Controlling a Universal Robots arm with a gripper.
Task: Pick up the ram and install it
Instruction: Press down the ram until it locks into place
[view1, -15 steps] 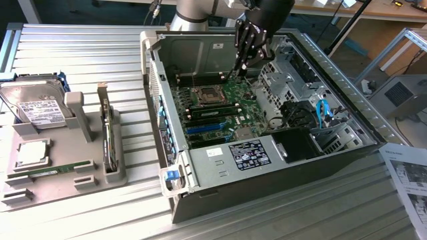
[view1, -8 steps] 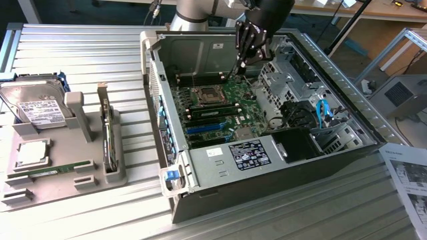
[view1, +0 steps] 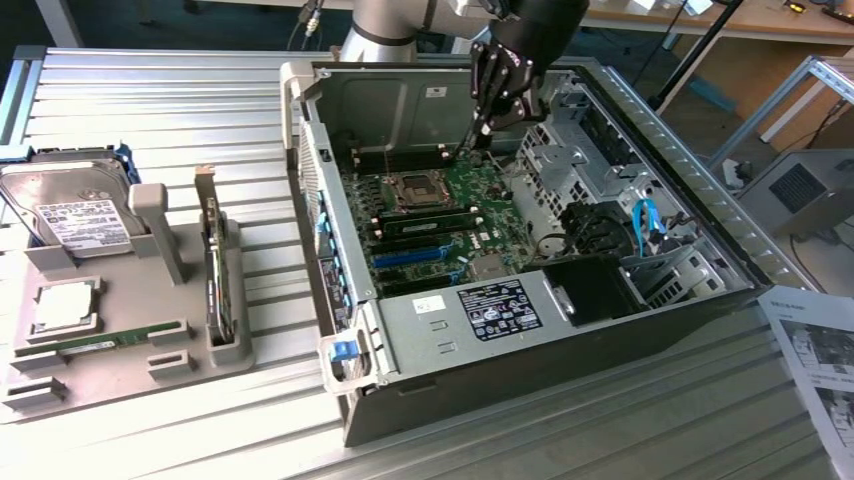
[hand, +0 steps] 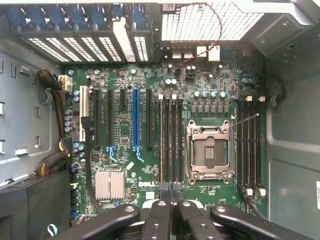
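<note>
- Exterior view: your end effector (view1: 483, 120) hangs inside the open case (view1: 441, 350). Its fingers are pressed together and, as far as I can see, they hold nothing.
- I take the ram (view1: 427, 228) to be the green stick standing in a slot just beside the processor socket (view1: 414, 185). I cannot tell whether it is fully seated, so I judge you are at the seating step.
- A similar green stick (view1: 107, 343) lies in the grey tray (view1: 174, 372) on the bench (view1: 174, 110), near the hard drive (view1: 74, 215) and the upright expansion card (view1: 211, 260).
- Wrist view: the end effector (hand: 170, 192) is closed tight at the end of the memory slots. The ram (hand: 161, 145) shows edge-on there.
- Seating calls for a straight push on the stick's top edge only. Mind the processor socket (hand: 210, 150) just beside it, and the thin wire (hand: 245, 120) across the far slots.
</note>
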